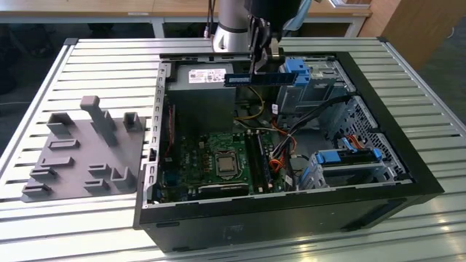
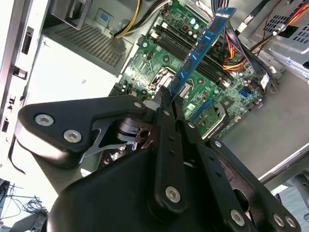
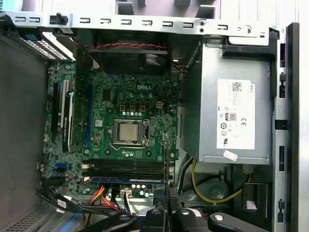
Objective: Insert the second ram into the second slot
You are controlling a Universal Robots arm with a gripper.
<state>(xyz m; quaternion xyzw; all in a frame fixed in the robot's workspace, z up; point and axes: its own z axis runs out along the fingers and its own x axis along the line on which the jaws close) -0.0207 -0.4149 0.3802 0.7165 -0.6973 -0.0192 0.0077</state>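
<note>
My gripper point(image 1: 256, 72) hangs over the back part of the open computer case point(image 1: 407, 164), shut on the second ram point(image 1: 260, 79). The stick is a long dark blue board held level, well above the motherboard point(image 1: 211, 158). In the second wrist view the second ram point(image 2: 200, 50) juts out from between the fingertips point(image 2: 165, 96) toward the memory slots point(image 2: 181, 48). In the first wrist view the second ram point(image 3: 165, 166) is seen edge-on, crossing the end of the black memory slots point(image 3: 128, 167). A blue strip point(image 3: 128, 179) lies along one slot. Which one is the second slot I cannot tell.
A grey fixture tray point(image 1: 80, 158) lies on the slatted table at the exterior view's left. Inside the case are the power supply point(image 3: 234, 116), the processor socket point(image 3: 128, 131), blue drive brackets point(image 1: 298, 68) and loose cables point(image 1: 280, 158) beside the slots.
</note>
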